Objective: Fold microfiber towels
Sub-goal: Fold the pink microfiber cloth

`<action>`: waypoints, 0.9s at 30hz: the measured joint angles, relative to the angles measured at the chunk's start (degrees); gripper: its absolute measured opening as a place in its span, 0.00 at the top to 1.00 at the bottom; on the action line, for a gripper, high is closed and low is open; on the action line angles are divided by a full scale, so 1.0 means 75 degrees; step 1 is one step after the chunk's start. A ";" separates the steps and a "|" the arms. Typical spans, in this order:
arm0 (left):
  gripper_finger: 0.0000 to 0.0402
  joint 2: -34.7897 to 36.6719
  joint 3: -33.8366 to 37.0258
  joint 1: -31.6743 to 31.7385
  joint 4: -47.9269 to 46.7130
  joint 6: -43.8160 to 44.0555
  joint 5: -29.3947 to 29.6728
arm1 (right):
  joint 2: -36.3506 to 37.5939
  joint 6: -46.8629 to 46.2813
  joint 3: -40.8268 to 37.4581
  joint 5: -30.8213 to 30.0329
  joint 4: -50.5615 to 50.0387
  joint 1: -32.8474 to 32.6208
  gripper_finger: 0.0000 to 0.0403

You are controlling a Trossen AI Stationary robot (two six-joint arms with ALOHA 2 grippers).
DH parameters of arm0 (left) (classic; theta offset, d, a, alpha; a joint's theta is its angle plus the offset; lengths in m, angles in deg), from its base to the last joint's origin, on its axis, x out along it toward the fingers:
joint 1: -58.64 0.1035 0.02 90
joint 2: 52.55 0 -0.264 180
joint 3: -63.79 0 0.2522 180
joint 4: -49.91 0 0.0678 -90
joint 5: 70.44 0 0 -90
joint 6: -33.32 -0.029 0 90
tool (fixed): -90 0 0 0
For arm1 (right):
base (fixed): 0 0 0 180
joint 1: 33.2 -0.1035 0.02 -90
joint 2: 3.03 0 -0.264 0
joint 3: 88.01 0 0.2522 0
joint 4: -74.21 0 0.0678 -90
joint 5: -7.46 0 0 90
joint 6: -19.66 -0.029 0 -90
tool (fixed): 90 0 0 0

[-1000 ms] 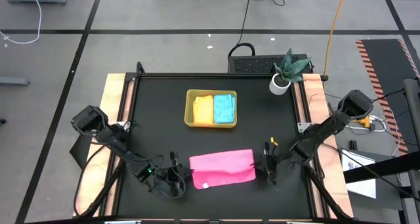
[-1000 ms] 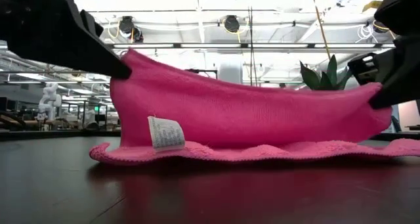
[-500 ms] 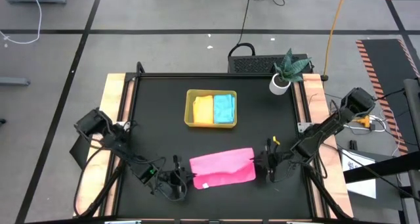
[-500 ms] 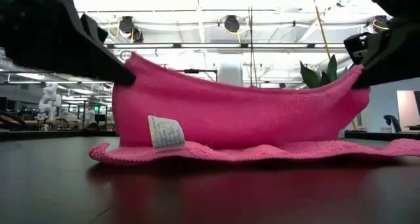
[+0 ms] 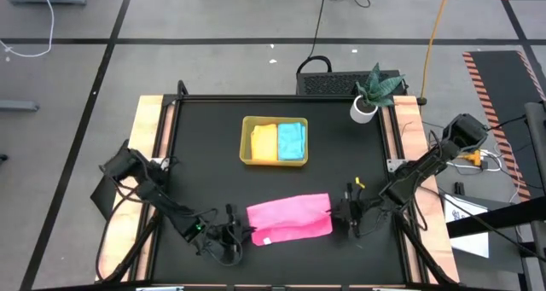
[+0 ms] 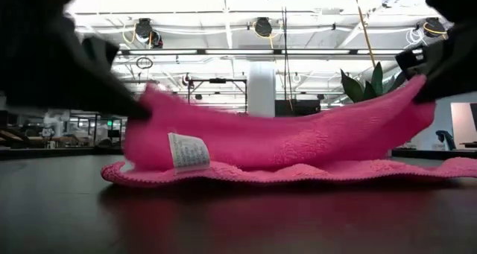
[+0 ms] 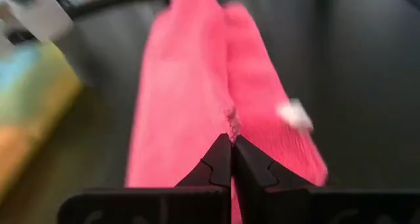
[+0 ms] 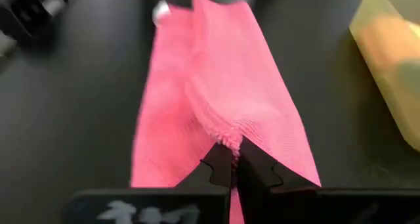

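A pink microfiber towel lies near the table's front edge. Its lower layer rests flat on the table and its upper layer is held up between my two grippers, sagging in the middle. A white label hangs at its left end. My left gripper is shut on the towel's left end. My right gripper is shut on its right end. A yellow towel and a sky blue towel lie folded in the yellow-green tray farther back. My left gripper pinches the upper layer's left edge between its two fingers, at their tips. It comes from the table's left, slanting down. That end is held low, a little above the lower layer. My right gripper pinches the upper layer's right corner between its fingertips, coming from the table's right and slanting down. The corner is lifted clear of the table, and the cloth slopes down from it toward the left.
A potted plant stands at the table's far right corner, with a black box behind the far edge. Wooden rails run along the table's left and right sides. Bare black tabletop lies around the tray.
My left gripper has sunk toward the table, still shut, bringing the upper layer's left end down close to the lower layer. The upper layer now sags lower in the middle, with its right corner still held up. The lower layer has stayed in place.
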 joint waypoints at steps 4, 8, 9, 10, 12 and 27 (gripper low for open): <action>0.97 0.0469 -0.0002 -0.0068 -0.0002 -0.0604 0.0212 | -0.0025 0.0078 0.0003 0.0419 0.0322 -0.0167 1.00; 0.99 0.0534 -0.0002 -0.0061 -0.0066 -0.0801 0.0043 | -0.0373 -0.0069 0.0003 0.0614 0.0275 -0.0276 1.00; 0.99 0.0526 -0.0003 -0.0044 -0.0105 -0.0728 -0.0089 | -0.0516 -0.0074 0.0003 0.0630 0.0283 -0.0283 1.00; 0.99 0.0483 -0.0003 0.0003 -0.0128 -0.0541 -0.0208 | -0.0656 -0.0075 0.0003 0.0677 0.0282 -0.0284 1.00; 0.97 0.0349 -0.0010 0.0048 -0.0230 -0.0168 -0.0354 | -0.0936 -0.0064 0.0003 0.0824 0.0317 -0.0278 0.99; 0.94 0.0118 -0.0005 0.0051 -0.0201 0.0348 -0.0847 | -0.1562 0.0296 0.0003 0.1418 0.1217 -0.0272 0.85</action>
